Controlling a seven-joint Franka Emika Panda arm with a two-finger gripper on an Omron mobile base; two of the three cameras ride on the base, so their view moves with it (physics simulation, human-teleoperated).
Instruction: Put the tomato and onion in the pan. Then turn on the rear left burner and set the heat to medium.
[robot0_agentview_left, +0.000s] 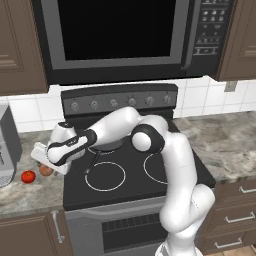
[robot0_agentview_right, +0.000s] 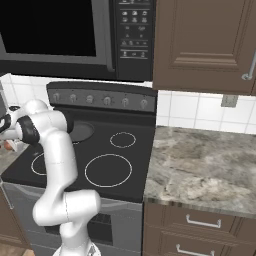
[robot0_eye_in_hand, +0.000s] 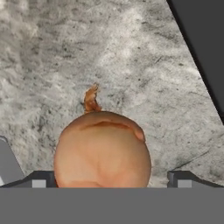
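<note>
We have the gripper (robot0_eye_in_hand: 112, 181) low over the onion (robot0_eye_in_hand: 103, 151), its two fingertips spread wide on either side of the ball and not yet pinching it, so we judge this is the approach for picking it from the grey stone counter (robot0_agentview_left: 30, 192) left of the stove. The tomato (robot0_agentview_left: 28, 176) lies on the same counter, just beside the onion, and the pan (robot0_agentview_right: 80, 132) waits on the rear left burner, partly hidden by the arm. No brand or label is readable; the microwave buttons are too small
</note>
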